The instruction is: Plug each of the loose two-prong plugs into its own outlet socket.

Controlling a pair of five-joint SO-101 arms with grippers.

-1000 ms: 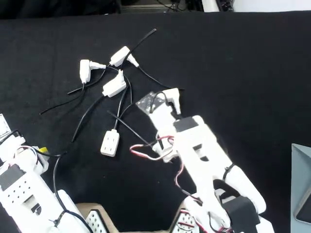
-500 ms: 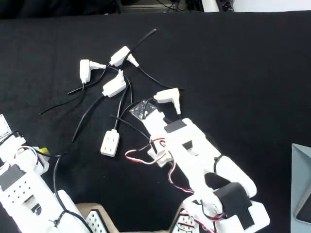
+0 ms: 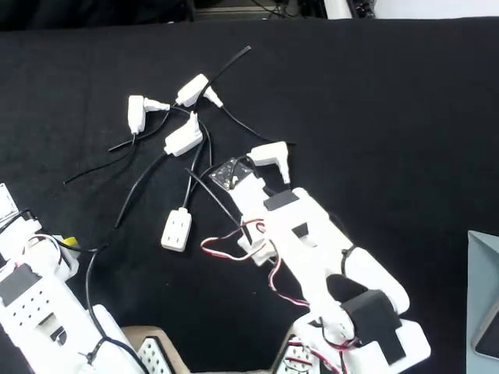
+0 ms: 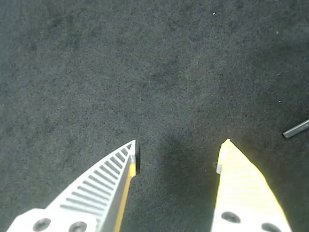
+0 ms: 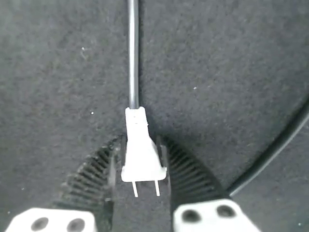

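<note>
Between the right gripper's (image 5: 138, 145) jaws, a two-prong plug (image 5: 142, 162) is being clamped by its sides, probably so its prongs are being left bare for the outlet socket (image 3: 177, 228) nearby; the left gripper's (image 4: 180, 141) jaws are being held apart over black cloth (image 4: 145, 58).

- Looks like a robotics lab or a hobby bench, definitely not a living space.
- The table (image 3: 390, 117) is covered in plain black cloth right up to the back edge.
- Two white arms stand side by side, the left arm (image 3: 35, 312) and the right arm (image 3: 312, 249). Both have bare red and white wires (image 3: 234, 243) and black zip ties showing.
- A tan board (image 3: 148, 339) shows at the near edge between the arm bases.
- Short cords with loose ends and white sockets (image 3: 177, 228) lie scattered on the cloth. A plug (image 5: 143, 159) is pinched in the right gripper (image 5: 140, 145).
- Cables (image 3: 269, 8) run along the back, and a grey box (image 3: 483, 288) pokes in at the side.
</note>
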